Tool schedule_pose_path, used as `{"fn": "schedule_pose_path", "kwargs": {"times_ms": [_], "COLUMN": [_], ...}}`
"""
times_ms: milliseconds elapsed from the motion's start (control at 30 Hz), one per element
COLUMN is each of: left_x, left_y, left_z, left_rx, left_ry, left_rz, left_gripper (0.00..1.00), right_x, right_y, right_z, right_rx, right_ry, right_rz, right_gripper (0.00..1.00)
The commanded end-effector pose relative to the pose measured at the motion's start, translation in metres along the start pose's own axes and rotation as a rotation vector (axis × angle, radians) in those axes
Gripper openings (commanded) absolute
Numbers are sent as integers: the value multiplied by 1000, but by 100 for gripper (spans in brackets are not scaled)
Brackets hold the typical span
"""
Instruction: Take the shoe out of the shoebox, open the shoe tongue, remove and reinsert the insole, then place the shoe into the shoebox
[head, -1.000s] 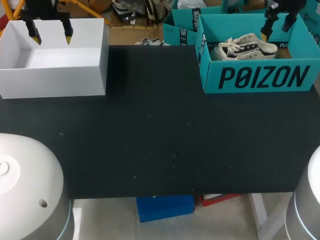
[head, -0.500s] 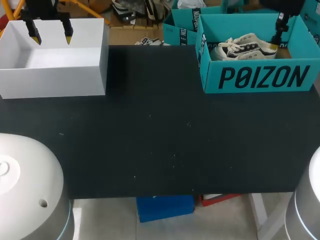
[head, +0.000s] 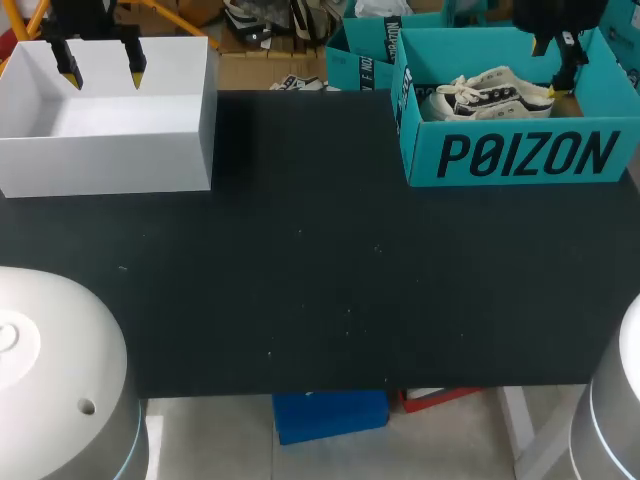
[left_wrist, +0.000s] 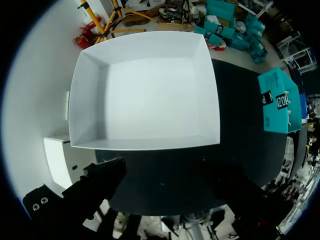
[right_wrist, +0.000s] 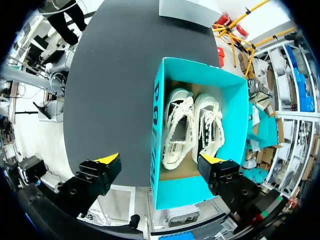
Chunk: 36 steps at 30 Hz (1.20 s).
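Observation:
A teal shoebox stands open at the table's back right with white lace-up sneakers inside. In the right wrist view two sneakers lie side by side in the shoebox. My right gripper hangs above the box's right end, open and holding nothing; seen from its own wrist, the right gripper spreads its yellow tips wide over the box's near wall. My left gripper is open and empty above a white box; the left wrist view shows the left gripper ahead of that box's front wall.
The white box is open-topped and holds nothing, at the back left. A second teal box sits just behind the shoebox. The black tabletop stretches between the boxes to the front edge. My arm bases fill the near corners.
My right gripper has shifted and turned above the right end of the shoebox, its fingers now lower near the sneakers. The left arm has not moved.

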<state>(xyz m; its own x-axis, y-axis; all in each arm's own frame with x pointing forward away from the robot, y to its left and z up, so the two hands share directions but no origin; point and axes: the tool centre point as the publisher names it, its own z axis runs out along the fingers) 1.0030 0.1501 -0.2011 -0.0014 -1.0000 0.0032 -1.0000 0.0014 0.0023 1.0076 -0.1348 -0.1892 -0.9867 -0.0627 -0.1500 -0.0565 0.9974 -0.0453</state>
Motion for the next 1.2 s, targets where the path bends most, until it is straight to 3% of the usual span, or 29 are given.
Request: {"fn": "schedule_pose_path", "kwargs": {"times_ms": [33,667,700,733,767,800,933,1033,1100,1200], "left_x": [0,0,0,0,0,0,0,0,0,0], "left_y": [1,1,1,1,1,1,1,1,1,1], "left_z": [-1,-1,-1,-1,-1,-1,-1,-1,-1,-1], "left_rx": [-1,-1,-1,-1,-1,-1,-1,-1,-1,-1], "left_ry": [-2,-2,-2,-2,-2,-2,-2,-2,-2,-2], "left_rz": [-1,-1,-1,-1,-1,-1,-1,-1,-1,-1], "left_gripper": [100,100,100,100,100,100,100,100,100,100], "right_x": [-16,-73,-76,-78,-81,-82,-89,-93,-94,-96], "right_y": [5,1,1,1,1,2,2,0,-1,-4], "right_z": [15,68,71,74,77,81,98,113,121,134], "right_rx": [-11,18,17,14,13,12,5,10,10,10], "right_ry": [23,78,77,76,78,82,92,102,110,120], "right_rz": [-86,-74,-69,-62,-60,-56,-41,-39,-46,-41], "right_gripper": [100,100,94,67,47,44,46,36,44,40]}}
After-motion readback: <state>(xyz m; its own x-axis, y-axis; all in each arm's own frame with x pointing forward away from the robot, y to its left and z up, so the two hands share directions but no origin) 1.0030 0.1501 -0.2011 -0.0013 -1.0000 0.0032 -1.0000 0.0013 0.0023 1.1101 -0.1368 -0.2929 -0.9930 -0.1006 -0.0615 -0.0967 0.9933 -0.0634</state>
